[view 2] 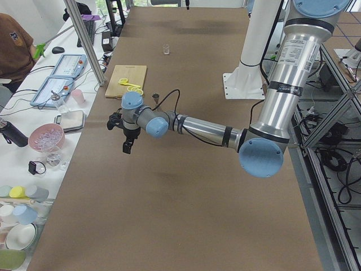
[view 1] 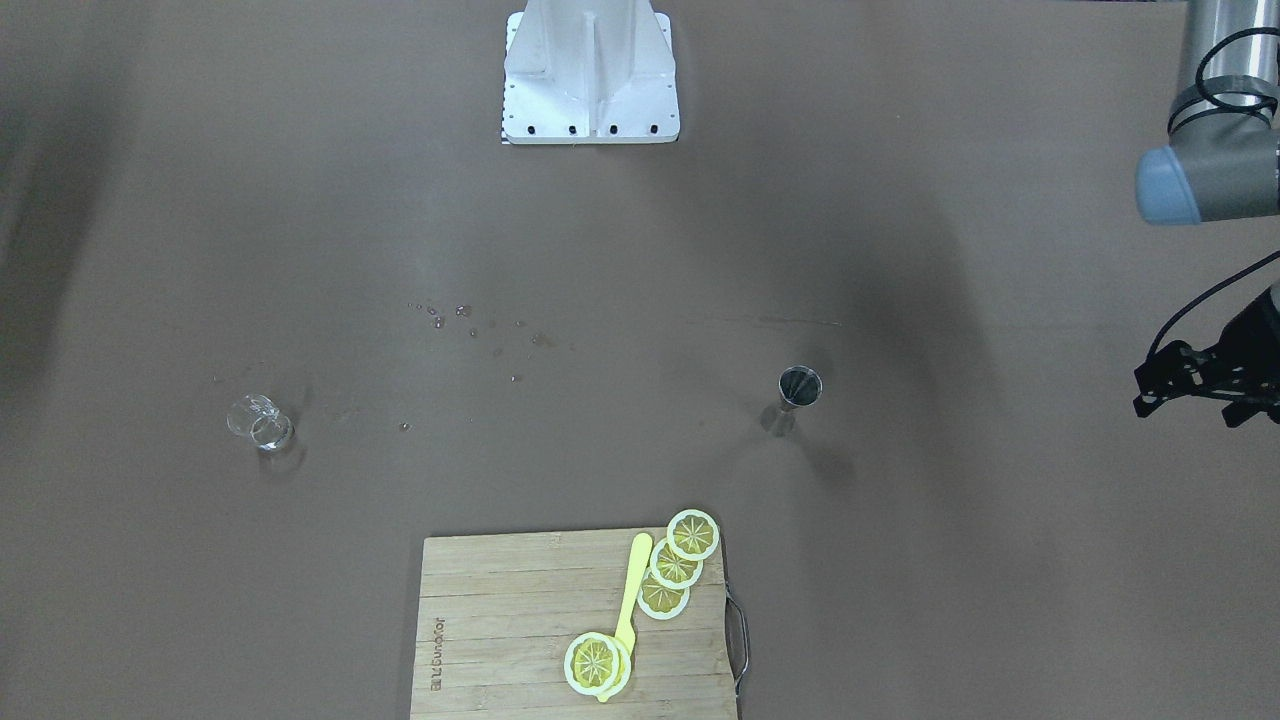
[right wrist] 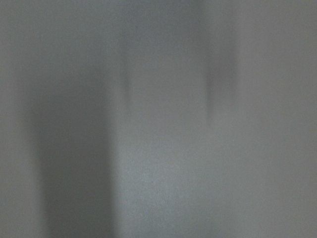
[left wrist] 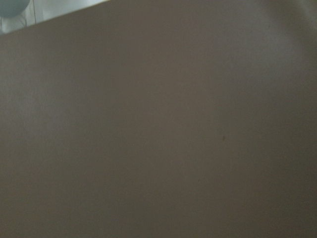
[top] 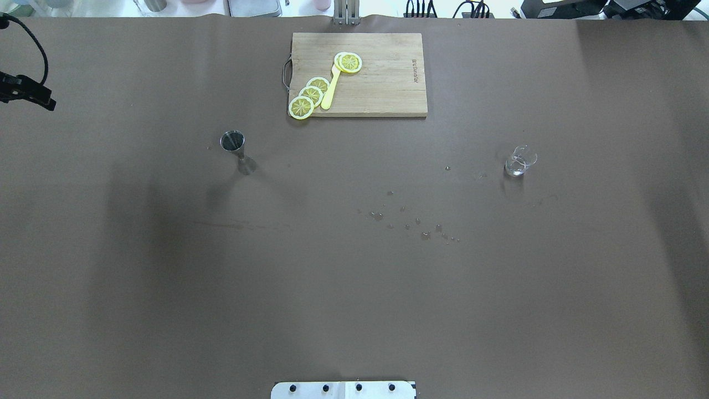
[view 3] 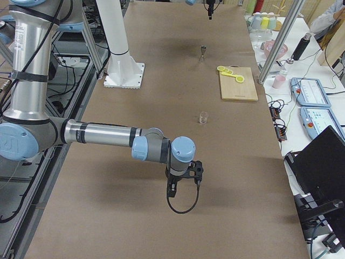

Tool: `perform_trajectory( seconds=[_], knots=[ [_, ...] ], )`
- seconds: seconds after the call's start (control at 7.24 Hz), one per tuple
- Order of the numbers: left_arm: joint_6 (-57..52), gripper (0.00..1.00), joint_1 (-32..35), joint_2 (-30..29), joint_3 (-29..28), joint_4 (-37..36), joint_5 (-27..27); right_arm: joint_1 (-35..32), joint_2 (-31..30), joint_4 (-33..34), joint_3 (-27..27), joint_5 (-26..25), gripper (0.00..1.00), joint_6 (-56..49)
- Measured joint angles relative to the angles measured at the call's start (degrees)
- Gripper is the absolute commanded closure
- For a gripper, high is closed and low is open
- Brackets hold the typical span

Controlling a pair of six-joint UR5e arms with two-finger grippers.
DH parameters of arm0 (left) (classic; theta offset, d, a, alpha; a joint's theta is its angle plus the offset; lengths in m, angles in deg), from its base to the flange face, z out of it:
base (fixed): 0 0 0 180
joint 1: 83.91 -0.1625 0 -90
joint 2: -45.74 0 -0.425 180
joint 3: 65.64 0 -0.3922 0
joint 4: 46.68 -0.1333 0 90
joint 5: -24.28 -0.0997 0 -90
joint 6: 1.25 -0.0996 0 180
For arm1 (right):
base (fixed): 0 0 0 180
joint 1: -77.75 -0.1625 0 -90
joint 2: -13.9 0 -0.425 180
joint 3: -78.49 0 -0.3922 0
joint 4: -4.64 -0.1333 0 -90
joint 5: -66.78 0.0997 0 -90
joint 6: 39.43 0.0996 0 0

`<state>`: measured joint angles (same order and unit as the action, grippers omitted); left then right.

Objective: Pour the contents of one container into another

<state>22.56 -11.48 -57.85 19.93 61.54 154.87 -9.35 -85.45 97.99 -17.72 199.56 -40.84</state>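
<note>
A small steel jigger stands upright on the brown table, left of centre in the overhead view, and also shows as the jigger in the front-facing view. A clear glass beaker stands far to its right with a little liquid in it; the same beaker sits at the left in the front-facing view. My left gripper hangs at the table's left edge, well clear of the jigger, and it is open. My right gripper hovers over bare table short of the beaker, and it is open.
A wooden cutting board at the far edge carries lemon slices and a yellow knife. Water droplets dot the table's middle. The white robot base stands at the near edge. A person sits beside a cluttered side table.
</note>
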Motion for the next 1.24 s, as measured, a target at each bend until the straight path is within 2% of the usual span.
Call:
perform_trajectory(
  seconds=[0.14, 0.69, 0.97, 1.24],
  knots=[
    [0.00, 0.01, 2.60, 2.18, -0.29, -1.04, 4.68, -0.01, 0.46, -0.01, 0.03, -0.11, 0.00, -0.02],
    [-0.18, 0.01, 13.46, 9.50, -0.10, -1.68, 13.72, -0.08, 0.90, -0.01, 0.08, -0.17, 0.00, 0.01],
    [-2.23, 0.01, 16.33, 10.68, 0.01, -1.63, 15.53, -0.09, 0.91, -0.01, 0.18, -0.17, 0.00, 0.08],
    [-9.14, 0.01, 17.58, 10.86, -0.31, -2.83, 14.60, -0.08, 0.94, -0.01, 0.02, -0.13, 0.00, 0.04]
  ],
)
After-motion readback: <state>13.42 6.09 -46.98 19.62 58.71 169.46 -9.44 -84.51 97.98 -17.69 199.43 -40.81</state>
